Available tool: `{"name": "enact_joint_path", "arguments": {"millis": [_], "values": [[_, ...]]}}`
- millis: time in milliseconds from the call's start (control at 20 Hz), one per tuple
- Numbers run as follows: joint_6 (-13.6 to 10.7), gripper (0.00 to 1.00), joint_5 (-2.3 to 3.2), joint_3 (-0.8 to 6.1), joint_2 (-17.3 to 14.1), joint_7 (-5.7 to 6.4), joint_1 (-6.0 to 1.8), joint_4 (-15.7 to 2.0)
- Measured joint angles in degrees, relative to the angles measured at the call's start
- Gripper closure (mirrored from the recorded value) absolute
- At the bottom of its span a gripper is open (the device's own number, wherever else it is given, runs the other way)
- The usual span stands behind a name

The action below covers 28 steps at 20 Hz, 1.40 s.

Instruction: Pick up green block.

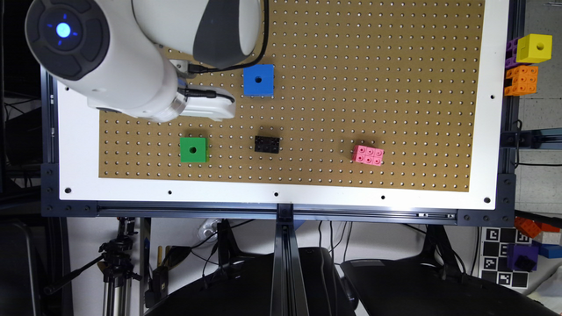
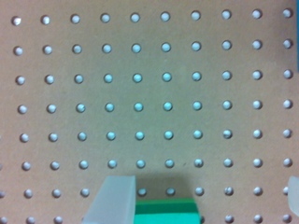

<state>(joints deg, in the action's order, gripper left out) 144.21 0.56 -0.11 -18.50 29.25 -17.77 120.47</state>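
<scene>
On the pegboard (image 1: 351, 87), toward the exterior view's left, the green block (image 1: 193, 149) is seen resting flat, its round dark hole facing upward. The gripper (image 1: 206, 106) is shown as a white part past the wrist, just beyond the block at about 1 o'clock from it in the exterior view; conversely, the block lies at roughly 7 o'clock from the gripper, near but not touching. In the wrist view, one translucent finger (image 2: 114, 198) is seen partly in front of the green block (image 2: 166, 212), and the edge of the other finger (image 2: 294, 191) appears well apart from it, so the jaws are judged to be spread wide with nothing between them. As the block is a cube, no long axis is offered. A blue block (image 1: 258, 80) lies at 2 o'clock from the green one, and a black brick (image 1: 267, 144) at 3 o'clock. A short shift toward the block is judged necessary before descent.
</scene>
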Motion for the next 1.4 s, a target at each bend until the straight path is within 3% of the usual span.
{"name": "enact_joint_path", "arguments": {"millis": [100,250,800,1200,1400], "values": [[-0.8,0.0,0.0,0.0,-1.5,-1.05,-0.92,-2.28],[-2.0,0.0,0.0,0.05,-3.5,-1.28,-1.08,-5.07],[-2.1,0.0,0.0,0.83,-4.9,-1.28,-1.02,-7.24],[-1.6,0.0,0.0,0.94,-11.7,-1.28,-1.04,-11.86],[-1.8,0.0,0.0,0.94,-12.3,-1.28,-1.05,-12.88]]}}
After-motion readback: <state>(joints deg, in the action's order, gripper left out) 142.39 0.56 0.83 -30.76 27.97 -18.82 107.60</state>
